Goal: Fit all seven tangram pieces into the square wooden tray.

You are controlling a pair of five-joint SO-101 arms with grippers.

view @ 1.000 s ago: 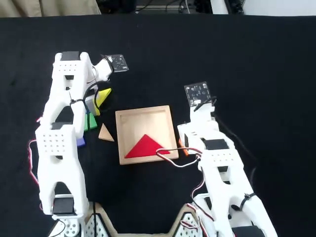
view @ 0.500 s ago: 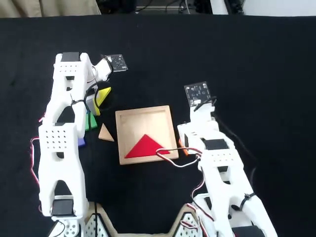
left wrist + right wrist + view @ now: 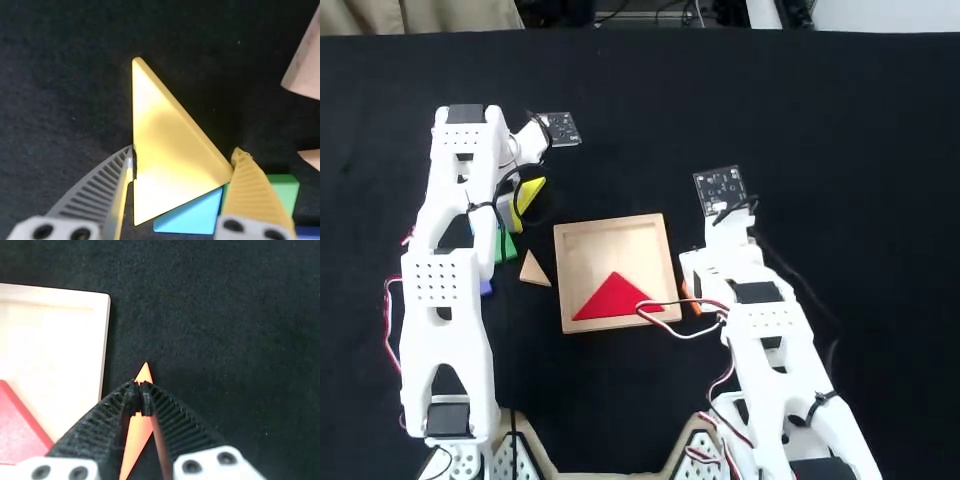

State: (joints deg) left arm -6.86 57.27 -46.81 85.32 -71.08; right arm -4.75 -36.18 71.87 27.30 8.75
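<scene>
The square wooden tray (image 3: 610, 235) holds a red triangle (image 3: 613, 298) in its near half. To the tray's left, my left gripper (image 3: 182, 156) stands astride a yellow triangle (image 3: 165, 150) (image 3: 530, 194), its grey and yellow fingertips touching two opposite sides of the piece. A light blue piece (image 3: 192, 217) and a green piece (image 3: 283, 186) (image 3: 506, 246) lie right beside it. A tan triangle (image 3: 533, 270) lies between them and the tray. My right gripper (image 3: 139, 392) is shut just off the tray's right edge (image 3: 105, 340), directly over an orange parallelogram (image 3: 138, 432) (image 3: 690, 298) on the cloth.
A dark blue piece (image 3: 483, 289) peeks out beside the left arm. Tan wood (image 3: 305, 65) shows at the rim of the left wrist view. Black cloth (image 3: 840, 150) covers the whole table, with open room at the back and right.
The left arm has shifted slightly toward the yellow triangle. The pieces, the tray and the right arm have stayed where they were.
</scene>
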